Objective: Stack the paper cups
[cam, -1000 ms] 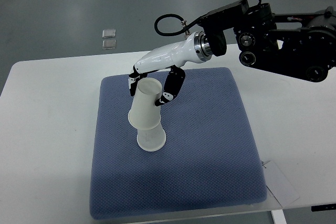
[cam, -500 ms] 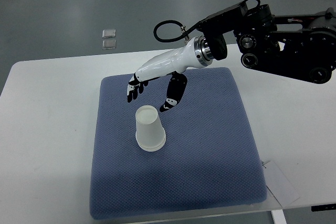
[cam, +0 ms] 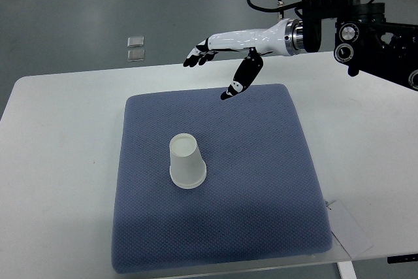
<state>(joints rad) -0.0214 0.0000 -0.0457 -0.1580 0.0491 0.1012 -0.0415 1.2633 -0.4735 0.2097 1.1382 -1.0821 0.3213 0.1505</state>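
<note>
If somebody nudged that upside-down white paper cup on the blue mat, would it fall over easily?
Probably not easily: the paper cup stands mouth-down, wide rim on the blue mat, so it looks stable. It seems light and thin-walled, so a push would likely slide it, and a hard squeeze might crumple it. The mat's textured cloth may resist sliding.

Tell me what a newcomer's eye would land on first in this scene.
First, the right robot hand: white with black fingertips, fingers spread and empty, hanging over the far edge of the blue mat. Next, the white paper cups, upside down near the mat's middle and apart from the hand. The mat lies on a white table.
</note>
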